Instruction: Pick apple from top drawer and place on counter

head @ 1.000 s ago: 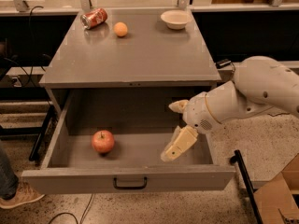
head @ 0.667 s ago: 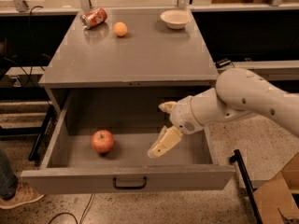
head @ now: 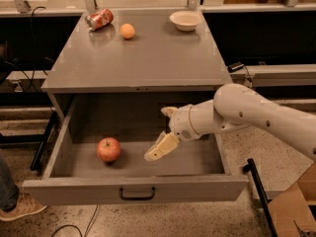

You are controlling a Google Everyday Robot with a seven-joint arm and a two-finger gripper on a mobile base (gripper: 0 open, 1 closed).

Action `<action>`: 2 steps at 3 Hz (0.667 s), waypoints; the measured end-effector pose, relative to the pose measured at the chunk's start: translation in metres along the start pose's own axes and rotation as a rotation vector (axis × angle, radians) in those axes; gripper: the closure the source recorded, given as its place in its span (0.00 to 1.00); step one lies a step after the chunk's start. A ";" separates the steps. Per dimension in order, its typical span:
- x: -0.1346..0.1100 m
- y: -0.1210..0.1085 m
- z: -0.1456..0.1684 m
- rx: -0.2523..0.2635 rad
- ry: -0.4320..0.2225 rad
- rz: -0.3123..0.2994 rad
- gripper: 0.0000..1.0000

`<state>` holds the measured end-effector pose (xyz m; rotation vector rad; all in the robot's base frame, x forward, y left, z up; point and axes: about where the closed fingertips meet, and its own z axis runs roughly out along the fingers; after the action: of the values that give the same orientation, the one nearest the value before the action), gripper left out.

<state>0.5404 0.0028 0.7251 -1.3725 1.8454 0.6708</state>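
One apple [head: 108, 149] lies in the one open top drawer [head: 74, 191], left of centre and toward the near front panel. It is round and red with a paler patch. To its right hangs the end effector [head: 155, 134], its two fingers spread wide and holding nothing, with bare drawer floor between it and the fruit. On the far edge of the tabletop [head: 143, 58] sit one tipped can [head: 99, 19], one orange fruit [head: 127, 31] and one bowl [head: 185, 20].
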 end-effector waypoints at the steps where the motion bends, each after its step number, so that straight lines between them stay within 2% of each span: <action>1: 0.003 0.003 0.029 -0.017 -0.006 0.002 0.00; 2: -0.003 0.003 0.076 -0.026 -0.051 -0.001 0.00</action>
<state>0.5565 0.0636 0.6820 -1.3603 1.8016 0.7249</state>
